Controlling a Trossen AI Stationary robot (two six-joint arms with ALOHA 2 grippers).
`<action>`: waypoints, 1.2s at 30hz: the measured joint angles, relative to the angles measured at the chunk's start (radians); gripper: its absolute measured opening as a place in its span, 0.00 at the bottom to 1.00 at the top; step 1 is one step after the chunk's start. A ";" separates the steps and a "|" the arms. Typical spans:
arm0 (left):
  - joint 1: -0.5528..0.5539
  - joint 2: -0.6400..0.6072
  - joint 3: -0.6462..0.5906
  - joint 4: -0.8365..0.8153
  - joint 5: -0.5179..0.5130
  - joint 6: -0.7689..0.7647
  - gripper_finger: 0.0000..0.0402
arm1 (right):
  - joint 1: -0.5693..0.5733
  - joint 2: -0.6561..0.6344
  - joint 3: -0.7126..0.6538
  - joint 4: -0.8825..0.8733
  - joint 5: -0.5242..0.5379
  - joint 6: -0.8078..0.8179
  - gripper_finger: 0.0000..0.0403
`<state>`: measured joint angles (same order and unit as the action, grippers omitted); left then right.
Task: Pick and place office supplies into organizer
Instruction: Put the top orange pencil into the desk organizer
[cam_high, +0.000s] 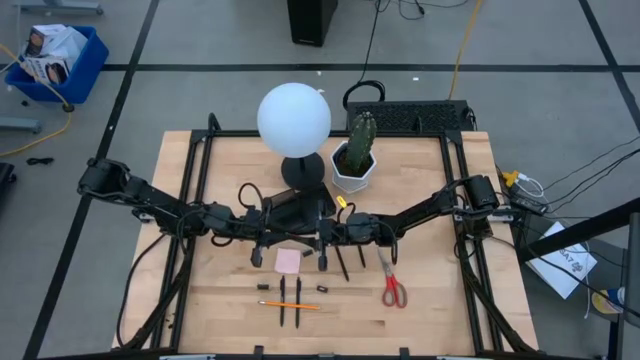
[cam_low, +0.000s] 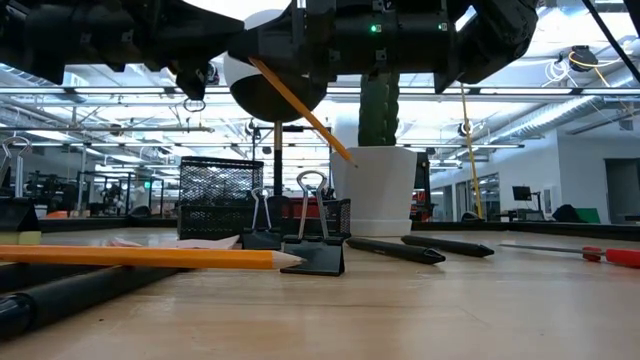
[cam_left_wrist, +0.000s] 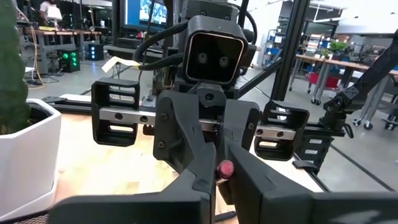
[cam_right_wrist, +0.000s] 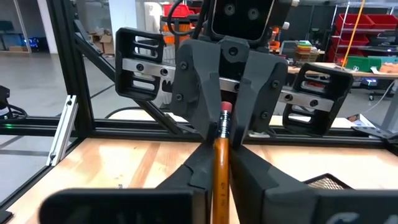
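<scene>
Left pincer (cam_right_wrist: 225, 117) and right pincer (cam_left_wrist: 216, 163) both clamp the pencil (cam_right_wrist: 220, 168); right should release before left swings toward the organizer (cam_low: 215, 190) at twelve o'clock.

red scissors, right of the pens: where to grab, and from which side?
The red-handled scissors lie flat and closed, with nothing touching them. Probably best to come straight down from above and pinch across the closed blades just ahead of the red loops, one finger on each long edge. That part is narrow and solid; the loops are wider and hollow.
</scene>
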<state>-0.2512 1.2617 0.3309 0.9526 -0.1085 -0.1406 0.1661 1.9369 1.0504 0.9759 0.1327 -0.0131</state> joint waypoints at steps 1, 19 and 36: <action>0.000 0.000 0.000 0.004 0.000 -0.003 0.07 | 0.000 0.000 0.000 0.001 -0.002 0.000 0.11; 0.000 -0.020 0.000 -0.037 0.011 -0.031 0.07 | -0.001 -0.017 -0.009 -0.139 -0.002 0.014 0.52; -0.032 -0.337 0.000 -0.413 -0.270 -0.011 0.07 | 0.000 -0.335 -0.265 -0.164 -0.003 0.027 0.54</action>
<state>-0.2829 0.9243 0.3305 0.5397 -0.3782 -0.1521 0.1658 1.6018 0.7857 0.8118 0.1299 0.0141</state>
